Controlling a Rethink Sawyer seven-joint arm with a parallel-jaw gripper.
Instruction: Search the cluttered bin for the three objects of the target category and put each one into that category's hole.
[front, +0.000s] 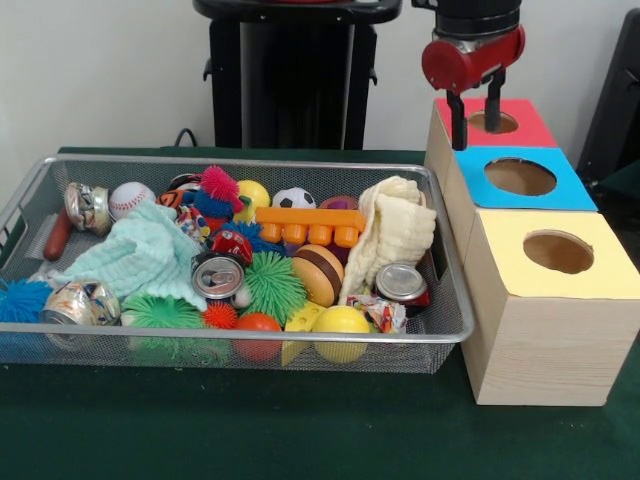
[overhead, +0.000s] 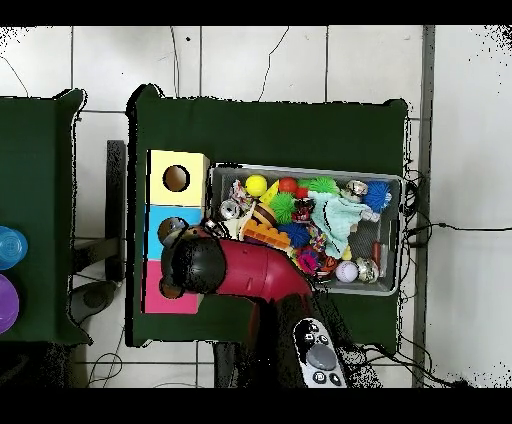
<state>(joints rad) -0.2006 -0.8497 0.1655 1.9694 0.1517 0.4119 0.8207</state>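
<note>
Gripper (front: 474, 112) hovers, jaws apart and empty; red hole (front: 493, 122) right beneath, wire bin (front: 240, 345) off to one side.

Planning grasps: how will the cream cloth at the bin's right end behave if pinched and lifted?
The cream cloth is probably floppy: it lies bunched in folds and would hang and stretch out. It looks light for its bulk. It is draped beside a can and the orange block, so lifting may drag or nudge them.
</note>
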